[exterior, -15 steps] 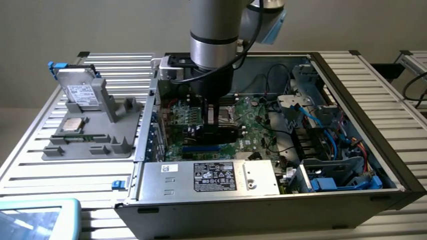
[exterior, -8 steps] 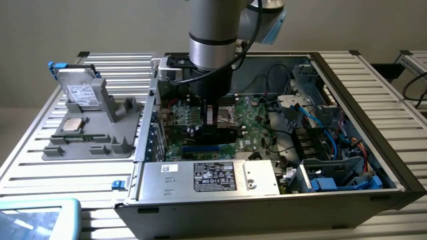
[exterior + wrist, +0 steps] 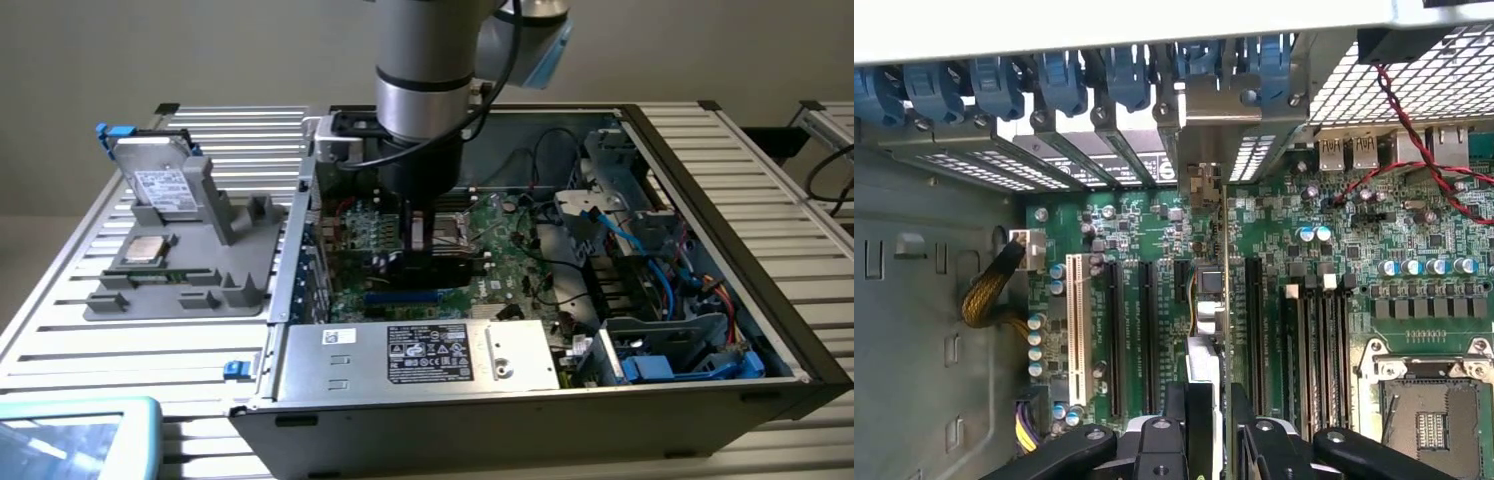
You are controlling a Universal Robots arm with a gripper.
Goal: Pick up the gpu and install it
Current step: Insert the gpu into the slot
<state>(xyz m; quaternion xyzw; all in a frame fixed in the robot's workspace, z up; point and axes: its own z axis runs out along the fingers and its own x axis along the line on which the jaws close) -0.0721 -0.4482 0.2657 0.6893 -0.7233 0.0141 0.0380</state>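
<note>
While the arm (image 3: pixel 424 90) is being held down inside the open computer case (image 3: pixel 534 440), the gpu (image 3: pixel 1216 310) is being gripped edge-on by the gripper (image 3: pixel 1219 400). Its black fingers (image 3: pixel 1246 425) are being pressed against the card's two faces at a middling spread. The card is being kept upright over the green motherboard (image 3: pixel 1154 230), between the long black expansion slots (image 3: pixel 1116 330); whether its lower edge is being seated in one cannot be told. Farther on, a metal bracket (image 3: pixel 1239 115) in line with the card is being shown at the rear wall, beside blue retaining clips (image 3: pixel 1054 75). In the exterior view, the silver power supply (image 3: pixel 427 355) is being seen nearest, with the gripper beyond it. A hard drive (image 3: pixel 163 185) is being borne by a grey fixture (image 3: pixel 174 290) at the exterior view's left.
</note>
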